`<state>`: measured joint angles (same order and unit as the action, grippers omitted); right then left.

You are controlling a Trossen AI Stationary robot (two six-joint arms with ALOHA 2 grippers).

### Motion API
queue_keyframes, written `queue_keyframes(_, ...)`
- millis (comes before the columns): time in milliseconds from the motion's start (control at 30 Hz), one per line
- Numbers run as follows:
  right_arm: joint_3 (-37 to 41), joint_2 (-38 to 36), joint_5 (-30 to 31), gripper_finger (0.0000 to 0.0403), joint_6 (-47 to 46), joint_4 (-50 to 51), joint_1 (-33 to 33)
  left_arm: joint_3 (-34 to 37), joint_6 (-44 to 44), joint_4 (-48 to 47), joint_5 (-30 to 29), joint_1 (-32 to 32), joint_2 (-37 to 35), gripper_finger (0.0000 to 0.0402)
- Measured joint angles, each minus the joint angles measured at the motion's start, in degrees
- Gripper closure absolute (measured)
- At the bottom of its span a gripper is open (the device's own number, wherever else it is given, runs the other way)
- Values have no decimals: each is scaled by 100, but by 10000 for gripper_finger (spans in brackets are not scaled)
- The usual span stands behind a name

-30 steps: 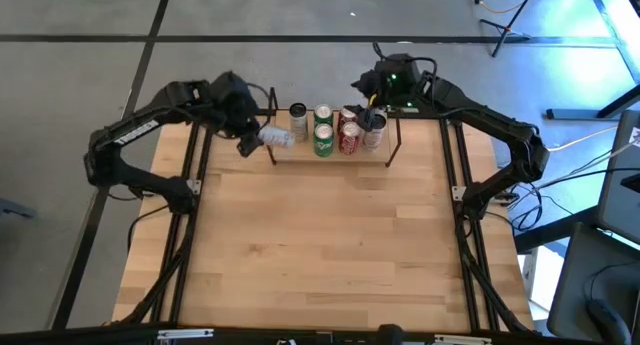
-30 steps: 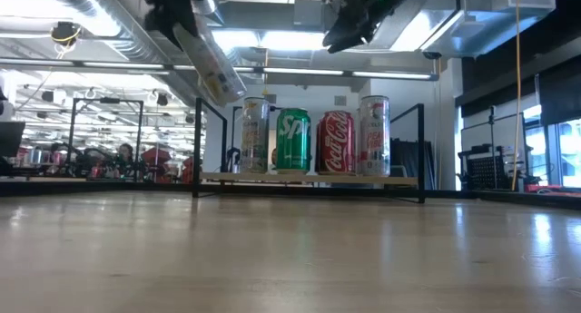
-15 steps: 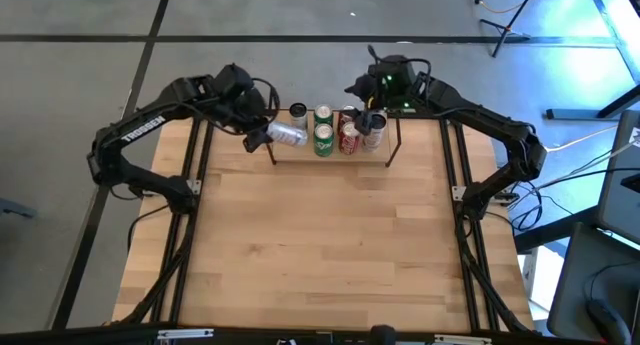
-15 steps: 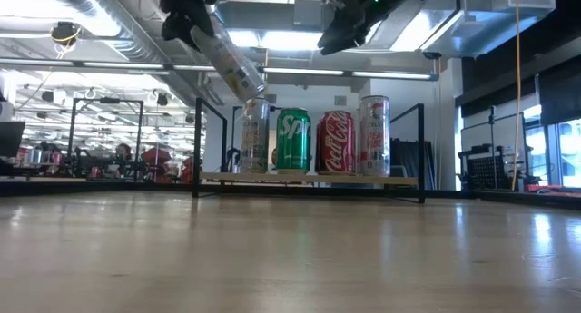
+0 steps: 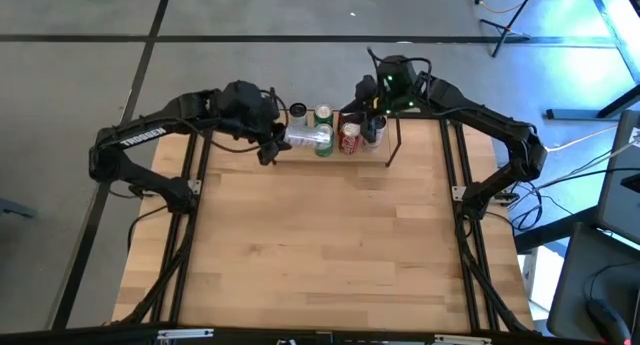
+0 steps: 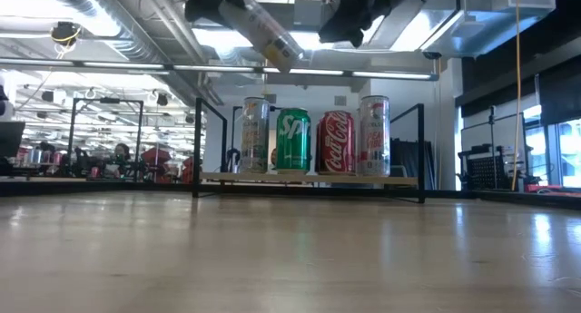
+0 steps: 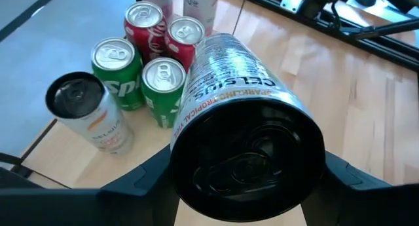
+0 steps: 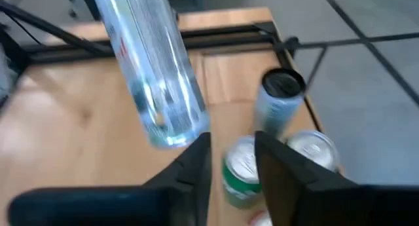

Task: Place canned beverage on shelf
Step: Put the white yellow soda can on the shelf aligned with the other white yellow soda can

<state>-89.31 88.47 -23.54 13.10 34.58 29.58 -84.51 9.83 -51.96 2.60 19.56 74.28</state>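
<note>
While the left end effector (image 5: pixel 268 135) pinches the silver can (image 5: pixel 306 137) by its top end, the can is airborne above the shelf (image 5: pixel 392 145), over the cans already standing there and clear of them. Its long axis is about halfway between level and upright, tilted nose-down in the low view (image 6: pixel 263 34), free end pointing toward the right arm. So the can has to be swung upright and brought down into a free slot; from these views I can't tell which slot is open.

Can looks slim and tall, silver with "CELSIUS" print (image 7: pixel 226 88), dark top with pull tab facing the wrist camera.

Both arms are working. Right end effector (image 5: pixel 372 107) hovers above the far right end of the shelf, fingers (image 8: pixel 190 170) slightly spread, holding nothing.

On the shelf: green cans (image 7: pixel 118 72), red cans (image 7: pixel 147 29), pale cans at both ends.
</note>
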Motion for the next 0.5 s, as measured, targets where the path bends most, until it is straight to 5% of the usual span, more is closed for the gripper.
queue_keyframes(333,99,0,-296,368,-250,-332,-524,0,115,44,-85,-288,0,185)
queue_keyframes(500,335,37,258,393,-142,-493,-785,0,73,304,-52,-288,0,185)
